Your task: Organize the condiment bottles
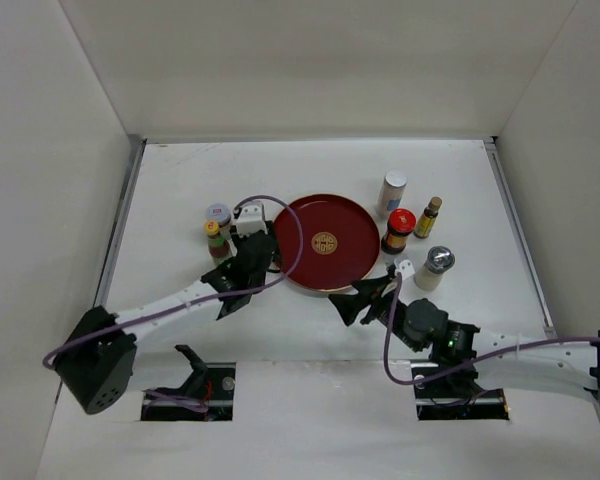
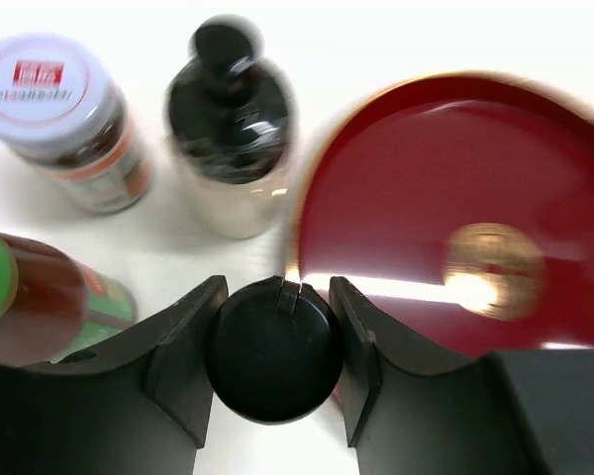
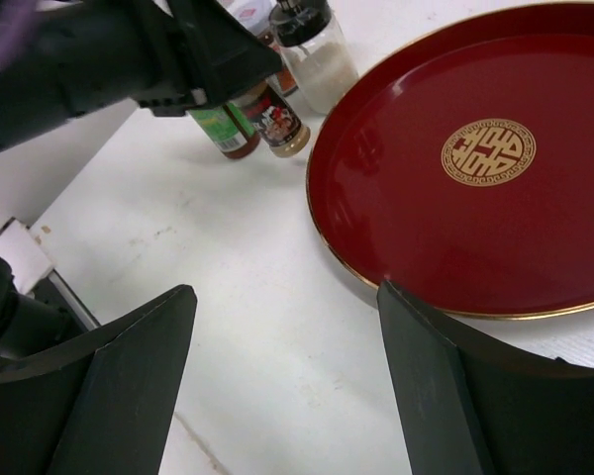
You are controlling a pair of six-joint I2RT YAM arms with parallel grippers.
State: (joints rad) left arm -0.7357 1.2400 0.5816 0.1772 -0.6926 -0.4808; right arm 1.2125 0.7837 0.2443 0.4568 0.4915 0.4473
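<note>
My left gripper [image 2: 275, 297] is shut on the round black cap of a bottle [image 2: 274, 348] standing on the table just left of the round red tray [image 2: 455, 198]; in the top view the gripper [image 1: 261, 250] hides that bottle. Beyond it stand a black-capped bottle with white contents [image 2: 230, 139], a white-lidded jar [image 2: 54, 109] and a green-labelled bottle [image 2: 40, 302]. My right gripper [image 3: 285, 292] is open and empty over bare table at the tray's near edge [image 1: 364, 296]. Right of the tray stand a white bottle [image 1: 392, 192], a red-capped jar [image 1: 399, 230], a small yellow-capped bottle [image 1: 428, 217] and a silver-capped shaker [image 1: 435, 266].
The red tray [image 1: 325, 243] with a gold emblem holds nothing. The left arm [image 3: 99, 59] reaches across the upper left of the right wrist view. White walls enclose the table on three sides. Two openings lie at the near edge by the arm bases.
</note>
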